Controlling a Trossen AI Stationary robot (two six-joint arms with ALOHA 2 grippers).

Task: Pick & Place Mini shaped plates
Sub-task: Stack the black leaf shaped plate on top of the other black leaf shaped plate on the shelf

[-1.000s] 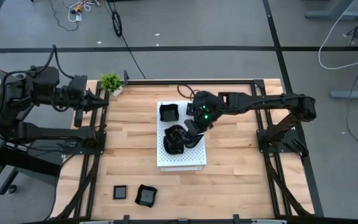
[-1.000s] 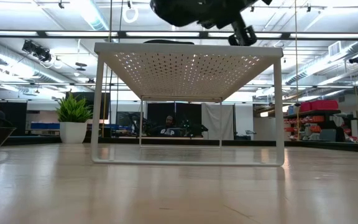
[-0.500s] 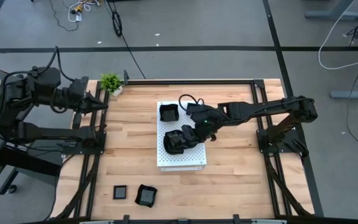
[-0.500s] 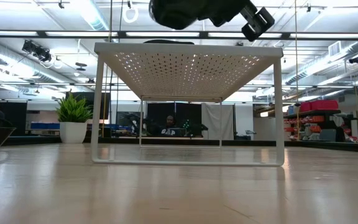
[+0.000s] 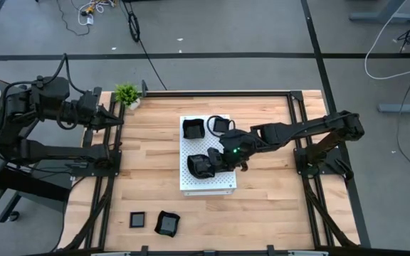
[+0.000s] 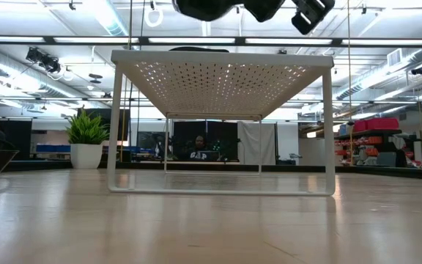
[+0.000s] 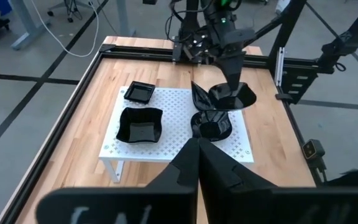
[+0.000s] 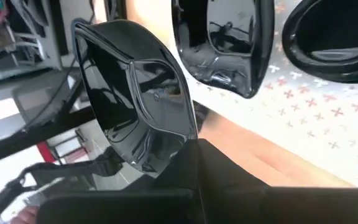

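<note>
A white perforated board (image 5: 219, 181) stands on legs mid-table. On it lie a wavy-edged black plate (image 7: 140, 124), a small square black plate (image 7: 141, 92) and a round black plate (image 7: 213, 129). Just above the round one hangs a leaf-shaped black plate (image 7: 229, 96), also seen at the plate's hollow (image 8: 129, 87), with my right gripper (image 5: 217, 159) shut on it. At the table's left edge my left gripper (image 5: 114, 118) waits, shut on nothing. Two more black plates (image 5: 139, 220) (image 5: 166, 223) rest flat on the table near its front left. My right gripper pinches the leaf-shaped plate's rim (image 8: 182, 134) between its two fingers. They come slanting down from the table's right side. The plate is lifted clear of the board and the round plate below it, and it sits tilted.
A small green potted plant (image 5: 127, 94) stands at the far left corner. The board's top stands well above the table on thin legs (image 6: 330, 132), with open space beneath. Bare wood lies to the board's left, right and front.
My right gripper has swung toward the table's near edge over the board and rolled its wrist, still shut on the leaf-shaped plate. The plate has turned with it and stays clear of the board.
</note>
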